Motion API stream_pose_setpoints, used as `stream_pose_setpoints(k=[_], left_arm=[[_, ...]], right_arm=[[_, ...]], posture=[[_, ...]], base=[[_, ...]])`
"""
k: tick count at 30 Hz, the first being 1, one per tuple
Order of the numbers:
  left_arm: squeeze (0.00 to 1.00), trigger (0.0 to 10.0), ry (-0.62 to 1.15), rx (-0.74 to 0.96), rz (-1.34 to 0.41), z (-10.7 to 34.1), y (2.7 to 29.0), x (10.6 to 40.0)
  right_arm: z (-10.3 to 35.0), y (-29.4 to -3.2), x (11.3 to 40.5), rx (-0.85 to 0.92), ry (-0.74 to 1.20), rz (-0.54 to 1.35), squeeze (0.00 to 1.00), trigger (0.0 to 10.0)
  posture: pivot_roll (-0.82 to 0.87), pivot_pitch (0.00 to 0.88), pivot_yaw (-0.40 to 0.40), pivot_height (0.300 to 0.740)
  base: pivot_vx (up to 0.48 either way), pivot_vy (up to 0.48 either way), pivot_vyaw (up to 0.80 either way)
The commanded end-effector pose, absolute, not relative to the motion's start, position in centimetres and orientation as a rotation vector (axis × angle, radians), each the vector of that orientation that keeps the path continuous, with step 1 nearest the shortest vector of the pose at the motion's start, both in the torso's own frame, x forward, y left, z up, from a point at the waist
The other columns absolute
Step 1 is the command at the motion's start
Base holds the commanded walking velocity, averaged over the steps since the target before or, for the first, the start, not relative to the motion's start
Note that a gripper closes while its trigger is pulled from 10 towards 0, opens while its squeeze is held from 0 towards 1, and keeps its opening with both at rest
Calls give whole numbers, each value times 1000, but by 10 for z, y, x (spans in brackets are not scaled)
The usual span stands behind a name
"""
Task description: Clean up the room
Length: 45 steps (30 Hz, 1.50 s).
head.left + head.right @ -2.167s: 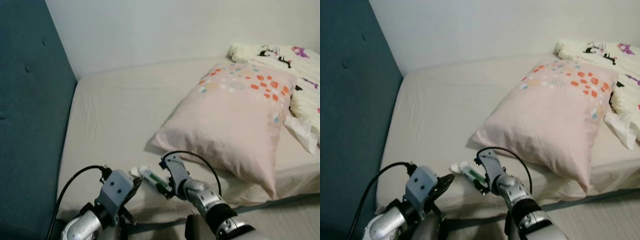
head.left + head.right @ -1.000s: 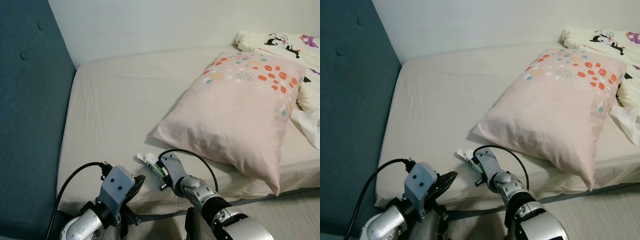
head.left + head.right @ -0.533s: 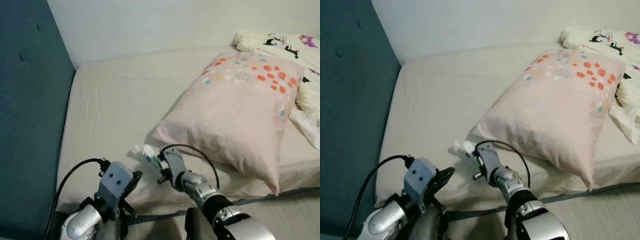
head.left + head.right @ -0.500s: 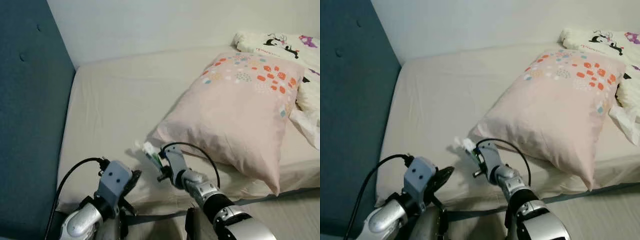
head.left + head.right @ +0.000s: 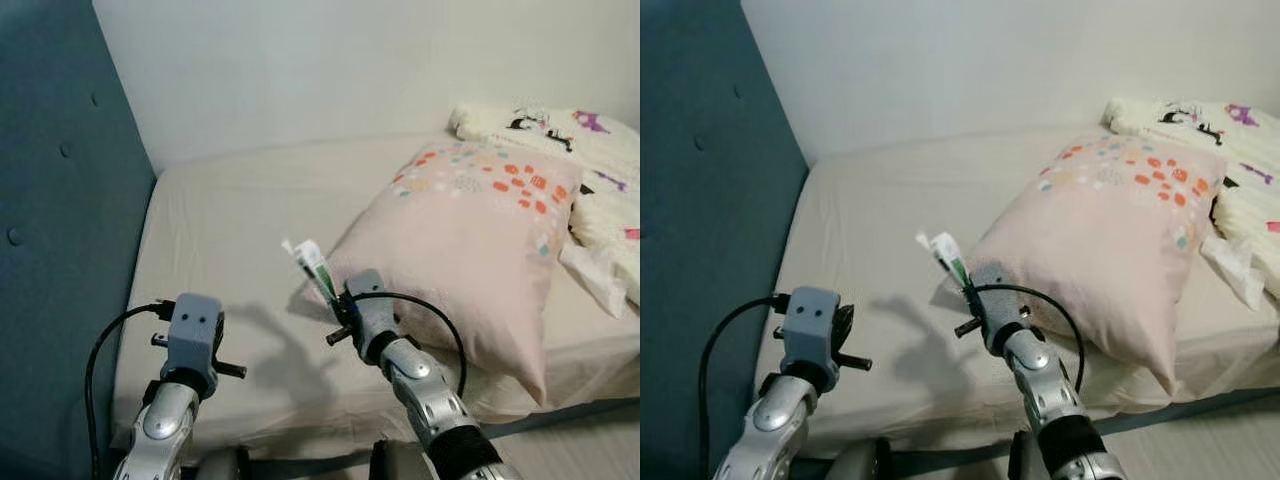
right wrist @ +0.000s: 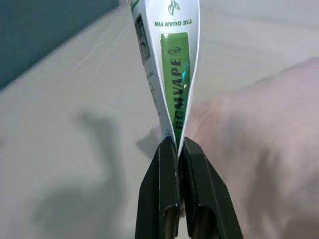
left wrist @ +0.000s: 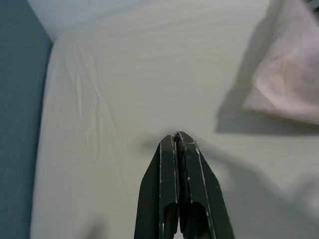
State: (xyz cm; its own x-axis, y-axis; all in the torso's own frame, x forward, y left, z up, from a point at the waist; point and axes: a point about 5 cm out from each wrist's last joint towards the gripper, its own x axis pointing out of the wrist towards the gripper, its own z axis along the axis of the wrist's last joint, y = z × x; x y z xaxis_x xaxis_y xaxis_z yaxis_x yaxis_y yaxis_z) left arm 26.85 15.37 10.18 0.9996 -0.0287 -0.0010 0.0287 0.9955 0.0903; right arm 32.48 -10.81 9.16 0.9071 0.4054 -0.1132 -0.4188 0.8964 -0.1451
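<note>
The white and green tube (image 5: pixel 312 267) is up in the air over the bed, pinched at its flat crimped end by the right gripper (image 6: pixel 177 145) (the wrist camera shows green print on it reading "BGMVAPE"). It sticks up and away from the fingers, tilted a bit toward the headboard side, with its small white cap end at the top. The right gripper's two black fingers are pressed tight onto the tube's thin edge. Right behind the tube is the corner of the pink pillow (image 5: pixel 468 240), which has orange, teal and cream dots toward its far end and lies flat on the cream bed sheet (image 5: pixel 240 230). The tube and arm throw a shadow on the sheet below.

The left gripper (image 7: pixel 178 141) hovers above the bare sheet nearer the bed's edge, well apart from the tube, and its fingers are pressed together with nothing between them.

Further out: a teal padded headboard (image 5: pixel 55 200) runs along the robot's left, a plain white wall (image 5: pixel 300 60) is at the back, and a cream blanket with a cartoon print (image 5: pixel 560 125) is bunched up past the pillow on the right.
</note>
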Motion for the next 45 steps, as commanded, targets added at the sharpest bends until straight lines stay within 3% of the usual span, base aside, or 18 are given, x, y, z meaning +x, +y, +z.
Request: stream_pose_setpoints(k=[1,35,45], left_arm=[[0,10000,-11,76,-16,99,153,268],[0,10000,-35,109,40,97,153,271],[0,10000,-41,100,32,96,154,270]], right_arm=[[94,-114,321,-144,56,384,0,10000],[89,-116,315,-135,101,363,0,10000],[85,-111,315,-163,112,400,0,10000]], posture=[[23,19,-19,599],[40,20,-31,739],[42,22,-37,740]], base=[[0,0,0],[0,0,0],[0,0,0]])
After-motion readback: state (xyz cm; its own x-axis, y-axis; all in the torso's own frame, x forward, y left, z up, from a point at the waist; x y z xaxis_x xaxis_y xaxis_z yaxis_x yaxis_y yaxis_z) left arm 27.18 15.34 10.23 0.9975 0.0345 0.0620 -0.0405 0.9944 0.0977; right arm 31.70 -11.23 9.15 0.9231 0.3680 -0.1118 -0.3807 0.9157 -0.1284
